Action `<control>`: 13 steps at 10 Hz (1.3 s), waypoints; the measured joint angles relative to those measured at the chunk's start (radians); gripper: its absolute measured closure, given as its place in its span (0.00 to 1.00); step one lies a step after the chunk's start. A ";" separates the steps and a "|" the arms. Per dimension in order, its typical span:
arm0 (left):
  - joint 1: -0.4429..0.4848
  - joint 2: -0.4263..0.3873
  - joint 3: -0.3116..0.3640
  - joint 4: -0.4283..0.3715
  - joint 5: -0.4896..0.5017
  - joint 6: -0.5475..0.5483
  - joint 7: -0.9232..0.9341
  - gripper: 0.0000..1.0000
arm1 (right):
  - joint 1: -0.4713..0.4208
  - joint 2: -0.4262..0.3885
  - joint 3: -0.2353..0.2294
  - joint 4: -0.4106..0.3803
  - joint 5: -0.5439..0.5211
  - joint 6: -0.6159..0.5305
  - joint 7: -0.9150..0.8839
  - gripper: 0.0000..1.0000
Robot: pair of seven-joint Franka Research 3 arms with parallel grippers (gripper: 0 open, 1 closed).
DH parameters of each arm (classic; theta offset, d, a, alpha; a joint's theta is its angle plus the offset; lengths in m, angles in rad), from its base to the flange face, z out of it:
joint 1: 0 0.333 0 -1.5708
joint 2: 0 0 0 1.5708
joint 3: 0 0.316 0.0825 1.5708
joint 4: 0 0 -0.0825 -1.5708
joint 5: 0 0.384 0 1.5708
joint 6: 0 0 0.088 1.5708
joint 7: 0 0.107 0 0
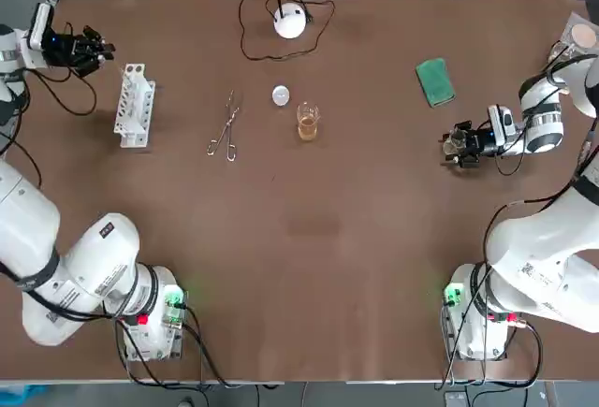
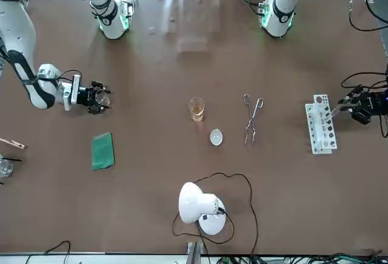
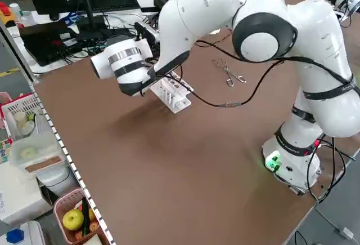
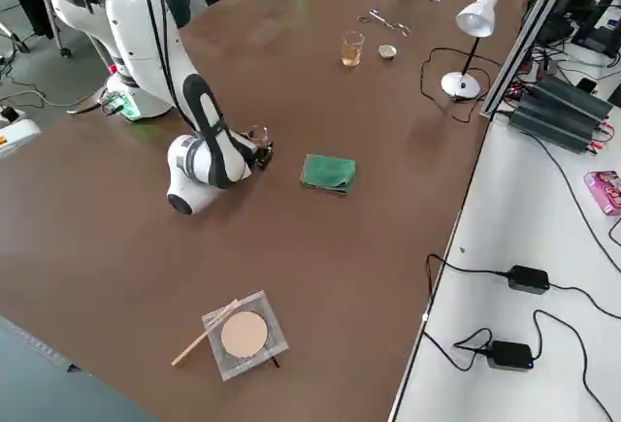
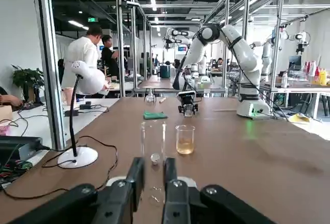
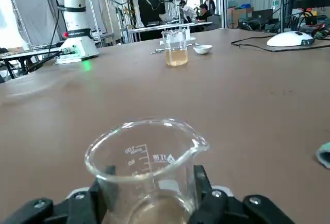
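Carrying stage, by my read: your right gripper [image 1: 456, 144], mid-right of the top view, is closing around a beaker [image 6: 147, 167]. Your left gripper [image 1: 96, 49], upper left, seems pinched on a test tube [image 5: 153, 140] beside the rack [image 1: 133, 106]. Next, keep both upright.

Base of beaker [image 6: 147, 167] cut off by edge, test tube [image 5: 153, 139] foot behind left tool [image 5: 153, 163]

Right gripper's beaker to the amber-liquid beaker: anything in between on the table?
Nothing visible. The table is bare between the right gripper, closing around the empty beaker, and the amber beaker. The green cloth lies off that line; the left gripper, with a test tube, is by the rack.
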 joint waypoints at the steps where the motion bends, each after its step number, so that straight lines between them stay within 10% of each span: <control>1: -0.028 -0.001 -0.001 0.000 0.001 0.002 -0.010 0.79 | 0.000 0.000 0.000 0.000 0.000 0.000 0.000 0.37; 7: -0.232 -0.019 -0.051 -0.016 0.006 0.151 -0.146 0.79 | 0.000 0.002 0.000 0.000 0.001 0.000 0.000 0.62; 13: -0.271 -0.106 -0.289 -0.178 0.005 0.451 -0.198 0.79 | 0.030 0.002 0.011 0.002 0.072 -0.031 0.002 0.62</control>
